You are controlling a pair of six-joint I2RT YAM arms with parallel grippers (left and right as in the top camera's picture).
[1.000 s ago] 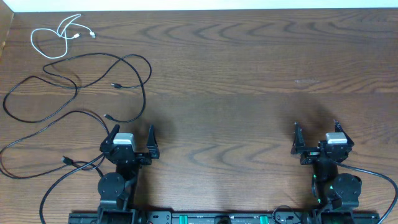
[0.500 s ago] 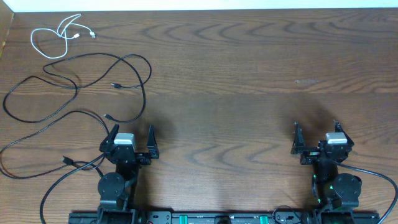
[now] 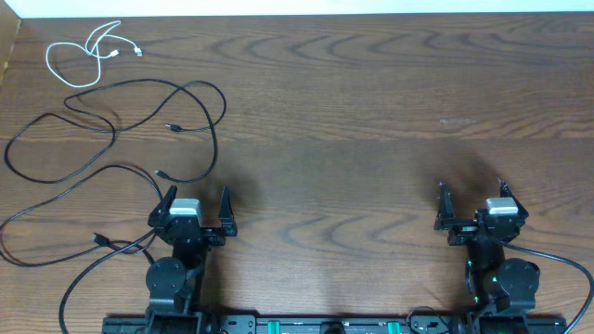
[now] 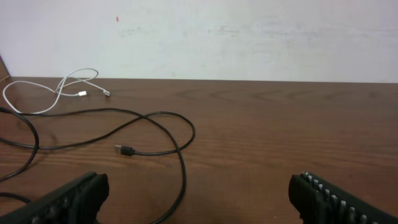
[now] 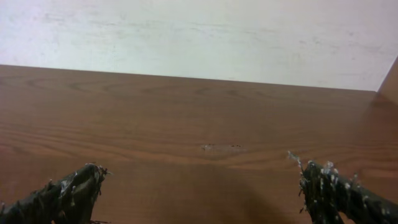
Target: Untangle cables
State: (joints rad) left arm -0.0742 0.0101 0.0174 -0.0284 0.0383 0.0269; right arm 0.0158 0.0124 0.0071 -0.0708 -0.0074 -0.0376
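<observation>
My left gripper (image 3: 198, 197) and right gripper (image 3: 472, 189) both stand wide and empty. The black cables (image 3: 198, 84) loop on the left, with the white cable (image 3: 93, 54) beyond them (apart, I think). If I pinch at a crossing, I'd likely drag two strands and tighten the tangle.

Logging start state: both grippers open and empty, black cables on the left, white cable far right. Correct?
No: the overhead view shows the white cable far left, not right. The left gripper and right gripper are open and empty; the black cables lie left.
</observation>
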